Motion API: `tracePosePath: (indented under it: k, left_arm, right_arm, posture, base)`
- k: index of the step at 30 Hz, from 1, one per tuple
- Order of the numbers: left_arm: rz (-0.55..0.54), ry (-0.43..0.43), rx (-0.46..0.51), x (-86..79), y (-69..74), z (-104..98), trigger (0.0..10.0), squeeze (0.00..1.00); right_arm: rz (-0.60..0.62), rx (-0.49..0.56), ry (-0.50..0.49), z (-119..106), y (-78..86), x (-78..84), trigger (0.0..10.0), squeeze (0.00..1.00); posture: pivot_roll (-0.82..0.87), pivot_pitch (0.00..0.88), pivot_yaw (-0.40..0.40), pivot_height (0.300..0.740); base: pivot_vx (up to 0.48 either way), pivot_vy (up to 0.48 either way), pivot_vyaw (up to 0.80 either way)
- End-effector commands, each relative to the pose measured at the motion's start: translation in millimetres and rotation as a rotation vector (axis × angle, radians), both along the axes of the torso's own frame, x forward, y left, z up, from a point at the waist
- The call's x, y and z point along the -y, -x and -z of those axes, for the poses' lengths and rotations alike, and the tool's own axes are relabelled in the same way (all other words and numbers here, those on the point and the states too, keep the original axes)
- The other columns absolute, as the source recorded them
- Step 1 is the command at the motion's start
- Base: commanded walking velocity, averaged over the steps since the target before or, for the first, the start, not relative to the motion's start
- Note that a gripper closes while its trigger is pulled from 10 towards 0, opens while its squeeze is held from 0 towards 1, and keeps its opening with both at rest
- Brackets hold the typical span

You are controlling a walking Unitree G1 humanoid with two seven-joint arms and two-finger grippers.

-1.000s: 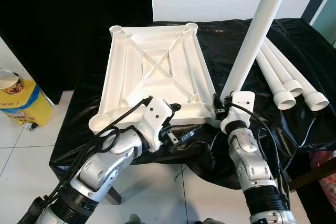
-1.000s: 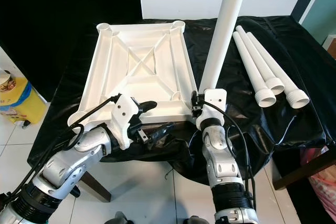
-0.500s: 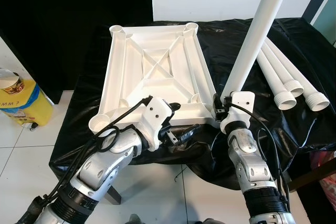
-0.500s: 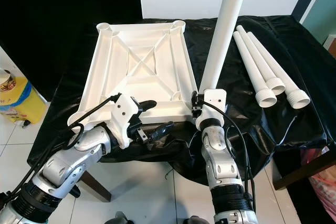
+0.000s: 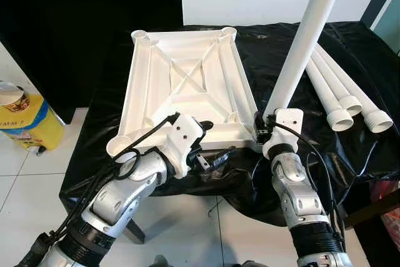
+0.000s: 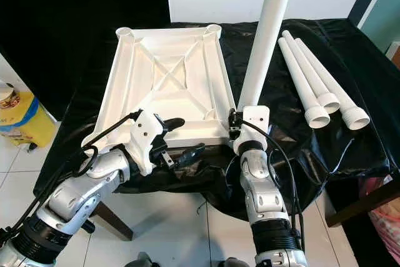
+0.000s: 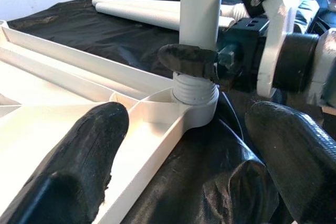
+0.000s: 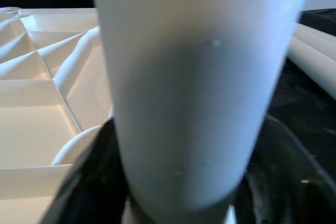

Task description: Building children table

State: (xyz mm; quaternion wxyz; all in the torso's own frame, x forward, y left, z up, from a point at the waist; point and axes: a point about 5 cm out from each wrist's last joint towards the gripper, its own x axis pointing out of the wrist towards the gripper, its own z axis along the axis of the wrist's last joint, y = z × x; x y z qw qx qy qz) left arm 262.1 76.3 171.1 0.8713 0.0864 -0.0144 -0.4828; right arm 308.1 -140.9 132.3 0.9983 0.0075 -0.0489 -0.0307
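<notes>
Now the right pincer (image 6: 237, 119) grips the leg (image 6: 265, 35) upright in the top's (image 6: 169, 82) near corner socket, probably to screw it; the left pincer (image 6: 178, 139) waits unclenched beside, straddling the edge.

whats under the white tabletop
A black cloth lies under the upside-down white tabletop and spreads past it. The surface beneath the cloth is covered, so it cannot be seen.
</notes>
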Motion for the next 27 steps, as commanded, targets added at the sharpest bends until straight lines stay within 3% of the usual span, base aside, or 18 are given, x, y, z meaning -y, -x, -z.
tracePosePath:
  k: [1,8,9,10,15,23,27]
  left_arm:
    - [0.128,-0.02,-0.005,0.8,3.8,0,10.0,0.0]
    - [0.128,-0.013,-0.006,2.4,4.8,0,10.0,0.0]
    - [0.128,-0.012,-0.007,2.4,5.0,0,10.0,0.0]
    - [0.128,-0.012,-0.008,2.3,5.0,0,10.0,0.0]
    - [0.126,-0.011,-0.01,2.0,4.6,0,10.0,0.0]
    - [0.119,-0.003,-0.01,1.8,4.8,0,10.0,0.0]
    - [0.117,-0.003,-0.009,1.6,4.5,0,10.0,0.0]
  right_arm:
    - [0.046,-0.054,0.0,11,2.2,9.4,10.0,1.0]
    - [0.001,-0.011,0.021,5,4.0,14.1,10.0,1.0]
    - [-0.015,-0.003,0.025,3,4.2,15.1,10.0,0.23]
    - [-0.033,0.002,0.031,2,4.2,16.2,10.0,0.0]
    - [-0.077,0.018,0.041,0,3.8,19.3,10.0,0.0]
    - [-0.277,0.063,0.059,-10,-2.9,27.2,10.0,0.0]
    - [-0.308,0.069,0.071,-12,-5.7,30.9,10.0,0.0]
  posture:
    - [0.03,0.038,-0.017,0.74]
    - [0.02,0.045,-0.019,0.74]
    - [0.02,0.046,-0.019,0.74]
    - [0.03,0.045,-0.021,0.74]
    - [0.03,0.048,-0.024,0.74]
    - [0.03,0.048,-0.027,0.74]
    - [0.03,0.048,-0.028,0.74]
  base:
    - [0.0,0.0,0.0]
    - [0.0,0.0,0.0]
    - [0.0,0.0,0.0]
    - [0.0,0.0,0.0]
    - [0.0,0.0,0.0]
    - [0.0,0.0,0.0]
    - [0.0,0.0,0.0]
